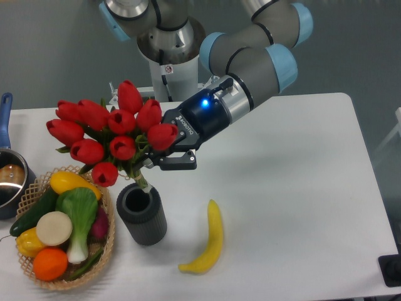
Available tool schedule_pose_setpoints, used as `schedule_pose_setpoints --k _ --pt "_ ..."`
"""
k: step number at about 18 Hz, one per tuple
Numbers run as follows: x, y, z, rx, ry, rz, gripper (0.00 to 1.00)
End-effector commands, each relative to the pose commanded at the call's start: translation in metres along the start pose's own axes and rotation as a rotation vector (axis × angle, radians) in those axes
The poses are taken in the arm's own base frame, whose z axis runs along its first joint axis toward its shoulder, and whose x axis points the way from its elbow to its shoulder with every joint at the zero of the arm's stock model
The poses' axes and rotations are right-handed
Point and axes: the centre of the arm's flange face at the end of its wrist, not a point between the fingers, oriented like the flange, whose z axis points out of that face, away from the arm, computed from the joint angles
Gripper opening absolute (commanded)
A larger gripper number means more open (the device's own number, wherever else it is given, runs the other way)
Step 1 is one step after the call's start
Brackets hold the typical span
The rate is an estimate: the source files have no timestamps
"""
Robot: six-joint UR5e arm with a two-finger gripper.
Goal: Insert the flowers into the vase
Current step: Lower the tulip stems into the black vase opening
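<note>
red tulip flowers (pixel 109 135) with dark green leaves hang tilted in the black two-finger gripper (pixel 164 162), clamped on their stems, whose ends are still above the dark grey matte cylindrical vase (pixel 141 215); lowering, then releasing, seems next.

The vase (pixel 141 214) stood on the table (pixel 301 163), near its front left. The flowers (pixel 109 135) hung above it, leaning left, their stems reaching down toward its hole. The gripper (pixel 164 159) was at the stems from the right, just above the vase. A basket (pixel 103 251) sat just left of the vase, holding vegetables. A pot (pixel 9 179) lay behind the basket at the left edge. A banana (pixel 208 241) lay right of the vase, apart from it.
</note>
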Motion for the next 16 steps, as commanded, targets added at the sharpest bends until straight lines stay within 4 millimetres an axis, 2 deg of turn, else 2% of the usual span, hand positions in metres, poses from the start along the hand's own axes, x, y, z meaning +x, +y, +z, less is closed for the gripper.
schedule_pose_setpoints --k 5,10,12,16 --pt "-0.003 0.003 0.0 0.001 0.001 0.012 0.13" --pt "-0.006 0.022 0.005 0.001 0.009 -0.001 0.13" --pt "-0.001 0.027 0.014 0.001 0.025 -0.012 0.13" --pt "0.002 0.035 0.015 0.001 0.028 -0.03 0.13"
